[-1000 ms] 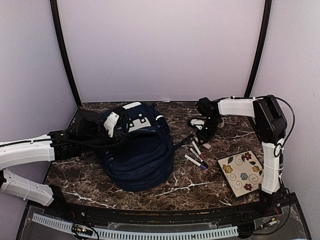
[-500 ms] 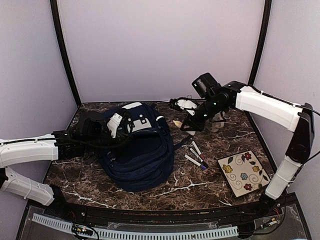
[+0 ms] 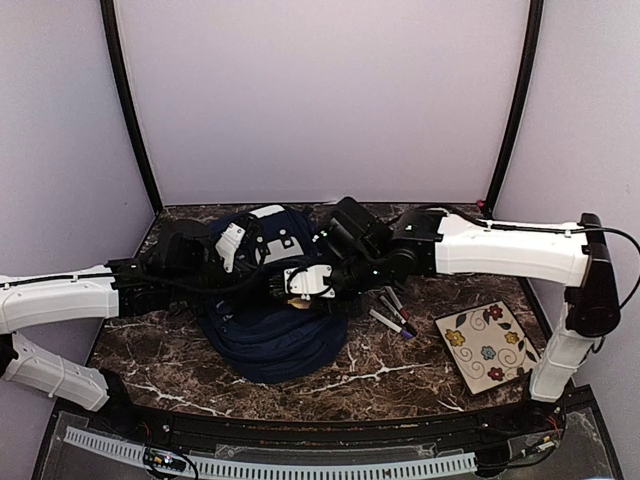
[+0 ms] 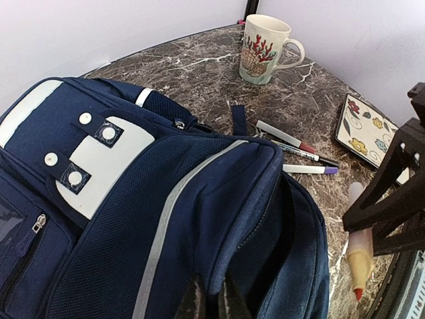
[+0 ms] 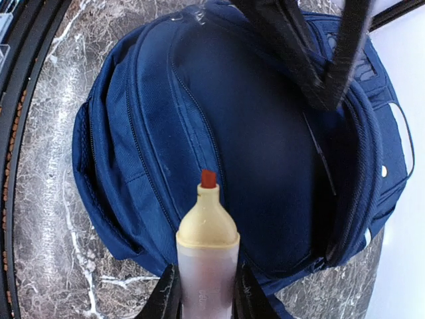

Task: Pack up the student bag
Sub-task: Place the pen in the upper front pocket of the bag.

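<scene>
**Bottle held over the bag**

I see the bag lying on the counter, left of centre, with its white patch toward the back wall. My left gripper is closed on the fabric at the edge of a compartment, and the flap there stands raised. My right gripper is clamped around a bottle with a cream cap and a red tip. It hangs above the bag, tip toward the dark middle. Right of the bag, three markers lie close together on the counter. A flowered tile sits beyond them, and a mug stands upright near the back.
</scene>
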{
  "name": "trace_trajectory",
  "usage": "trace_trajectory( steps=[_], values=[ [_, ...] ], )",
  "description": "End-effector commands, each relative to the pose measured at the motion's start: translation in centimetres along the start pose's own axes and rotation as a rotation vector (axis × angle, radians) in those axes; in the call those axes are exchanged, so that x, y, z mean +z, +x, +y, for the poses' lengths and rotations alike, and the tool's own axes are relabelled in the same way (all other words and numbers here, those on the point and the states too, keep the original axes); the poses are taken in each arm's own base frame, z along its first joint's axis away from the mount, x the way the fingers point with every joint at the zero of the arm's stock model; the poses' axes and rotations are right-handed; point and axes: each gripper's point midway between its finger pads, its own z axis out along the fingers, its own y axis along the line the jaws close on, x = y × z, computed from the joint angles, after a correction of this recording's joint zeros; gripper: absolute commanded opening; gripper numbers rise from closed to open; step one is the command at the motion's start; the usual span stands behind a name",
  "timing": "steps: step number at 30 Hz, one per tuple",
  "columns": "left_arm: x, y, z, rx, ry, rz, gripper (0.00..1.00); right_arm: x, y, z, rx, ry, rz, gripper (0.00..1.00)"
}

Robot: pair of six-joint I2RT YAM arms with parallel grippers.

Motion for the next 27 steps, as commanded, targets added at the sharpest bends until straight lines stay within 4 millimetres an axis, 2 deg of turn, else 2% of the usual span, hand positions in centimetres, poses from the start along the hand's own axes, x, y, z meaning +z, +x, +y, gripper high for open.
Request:
trace_trajectory(
  steps=[1, 5, 11, 15, 16, 19, 20, 27],
  values=[
    [-1.9, -5.1, -0.9, -0.024, 0.046, -0.157, 0.00, 1.0, -3.1, -2.6, -0.113, 0.174, -0.002, 0.10],
    [-2.4, -5.8, -1.2, -0.024, 0.060, -0.175, 0.00, 3.0, -4.5, -2.7, -0.234, 0.251, 0.032, 0.09],
    [-3.1, -6.8, -1.5, -0.009, 0.074, -0.180, 0.00, 6.4, -3.4, -5.0, -0.401, 0.506, 0.162, 0.09],
    [-3.6, -7.1, -1.5, -0.006, 0.072, -0.190, 0.00, 7.6, -4.2, -6.4, -0.414, 0.614, 0.147, 0.10],
    [-3.7, -7.3, -1.5, -0.004, 0.072, -0.193, 0.00, 7.7, -4.3, -6.7, -0.416, 0.642, 0.143, 0.13],
    [-3.8, -7.2, -1.4, -0.003, 0.065, -0.192, 0.00, 7.2, -5.0, -8.0, -0.403, 0.754, 0.130, 0.30],
    [-3.9, -7.3, -1.4, -0.003, 0.064, -0.193, 0.00, 6.9, -5.2, -8.2, -0.397, 0.777, 0.124, 0.33],
    [-3.6, -6.6, -0.8, -0.001, 0.037, -0.187, 0.00, 5.4, -5.3, -7.4, -0.341, 0.715, 0.081, 0.38]
  ],
)
